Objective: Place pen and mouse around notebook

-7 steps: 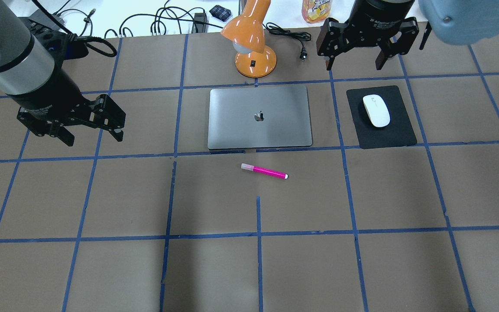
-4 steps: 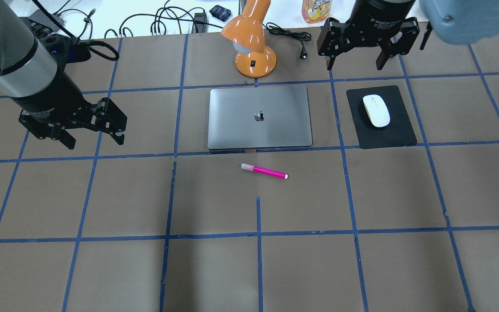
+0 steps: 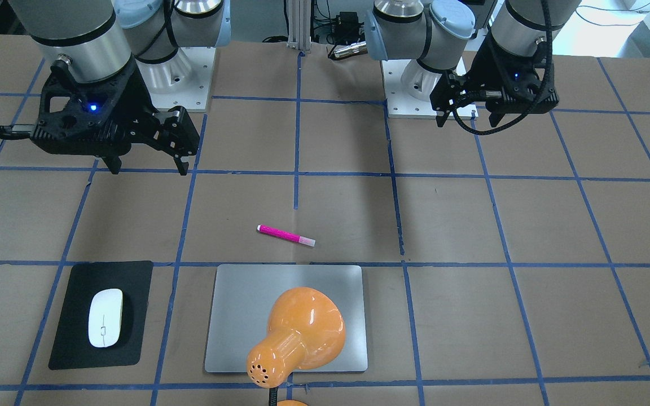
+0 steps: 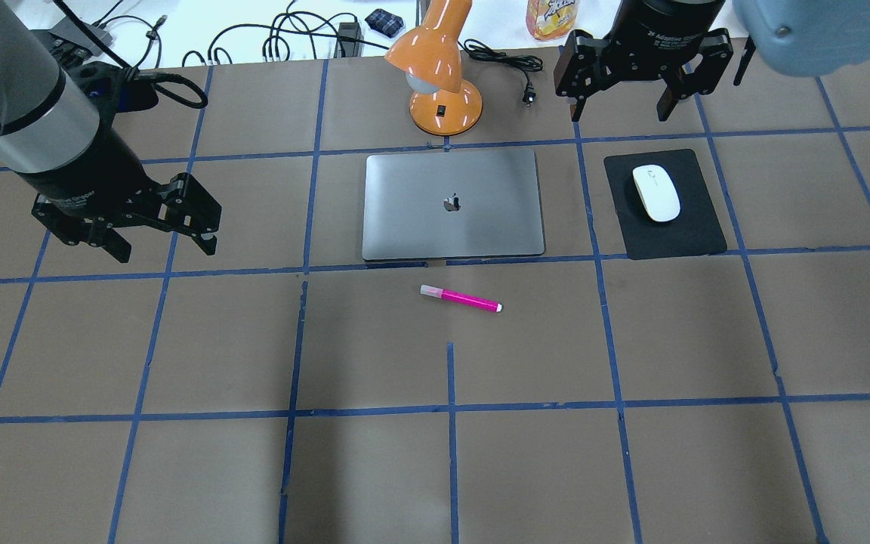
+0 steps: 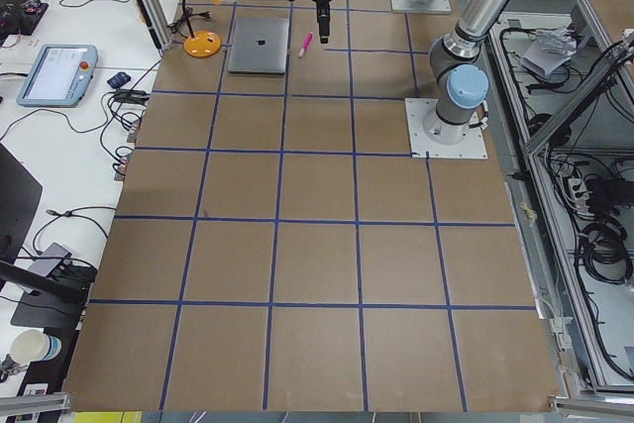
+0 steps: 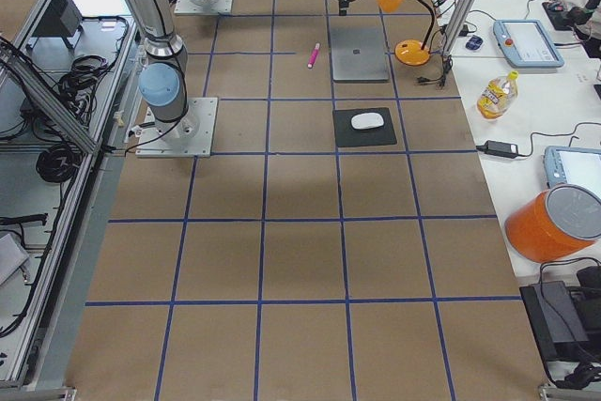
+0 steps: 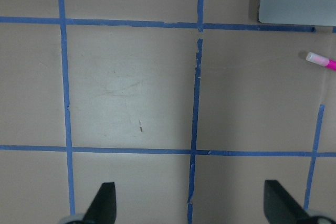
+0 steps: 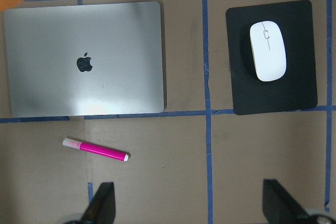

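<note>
Magenta pen (image 4: 461, 299), pale end, lies mid-frame below silver notebook (image 4: 451, 204); unmoved. Left gripper (image 4: 164, 248), right gripper (image 4: 620, 113) spread wide, empty; left perhaps shifted slightly.

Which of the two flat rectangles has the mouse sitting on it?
The small black mat: the white mouse lies on it. The big silver notebook beside it has no mouse on top.

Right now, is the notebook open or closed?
Closed: the notebook lies as one flat slab with its lid's outer face up; no screen or keys show.
</note>
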